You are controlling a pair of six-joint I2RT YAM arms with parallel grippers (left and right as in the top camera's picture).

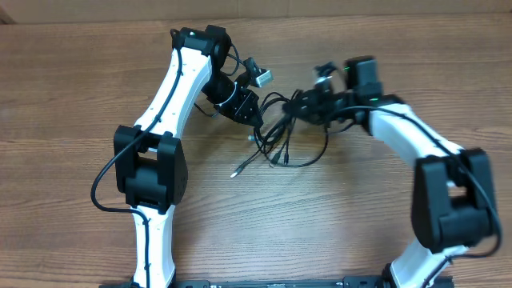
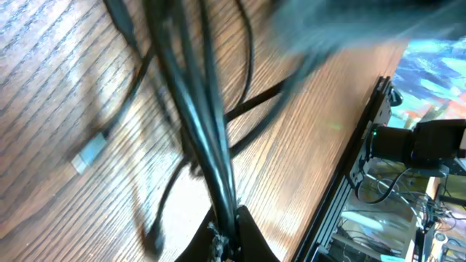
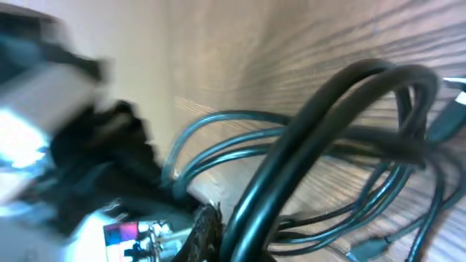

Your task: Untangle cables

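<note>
A brown wood-grain tabletop [image 1: 72, 72] fills the overhead view, its grain running left to right. A paler tan strip [image 1: 320, 6] borders its far edge, and a black metal rail [image 1: 280, 282] runs along the near edge. In the left wrist view, a black boxy device [image 2: 419, 142] sits beyond that rail, with a small green light [image 2: 376, 132] beside it and a blurred blue-and-orange patch [image 2: 437, 65] above.

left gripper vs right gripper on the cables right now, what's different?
Left gripper points into the cables from the left, angled toward the arm bases; right gripper points in from the right, roughly sideways. Left gripper pinches a straight bundle of several strands; right gripper grips where they curve into a loop, and its wrist view is blurred. Shared: both shut on the cables, close together.
</note>
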